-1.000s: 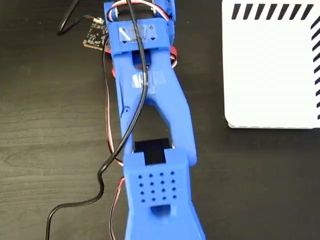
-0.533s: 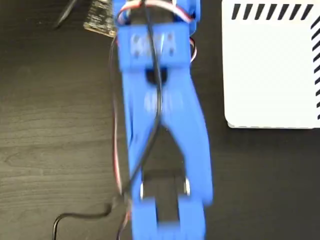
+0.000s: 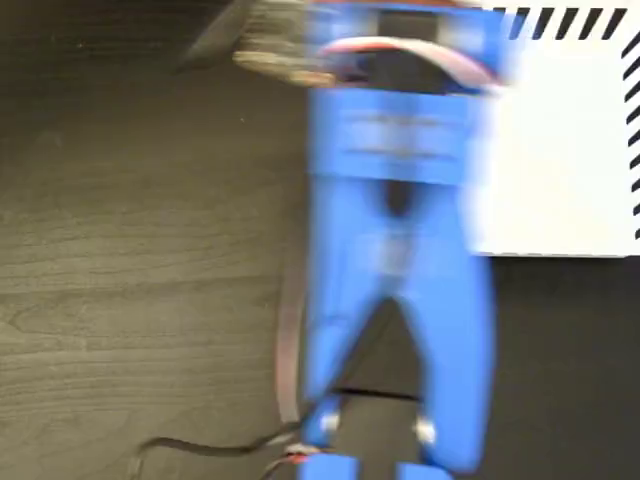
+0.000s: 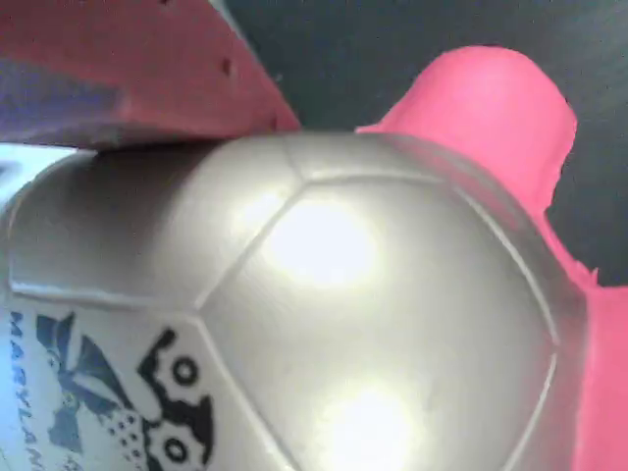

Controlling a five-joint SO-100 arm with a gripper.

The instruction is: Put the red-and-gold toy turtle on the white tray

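Note:
The red-and-gold toy turtle [image 4: 343,324] fills the wrist view. Its shiny gold shell carries a black printed mark at the lower left, and a red-pink limb [image 4: 491,108] sticks out at the upper right. One red finger [image 4: 137,78] presses on the shell's top left; the other finger is hidden. In the fixed view the blurred blue arm [image 3: 395,250] stands over the left edge of the white tray [image 3: 570,150]. The gripper and turtle are out of sight there.
The dark wood-grain table [image 3: 130,250] spreads to the left of the arm. A blurred circuit board [image 3: 275,45] sits at the top beside the arm. A black cable [image 3: 200,447] trails along the bottom left.
The arm has swung right across the table. It now covers the tray's left edge, where a second ago it stood well left of it. The picture has become blurred with motion.

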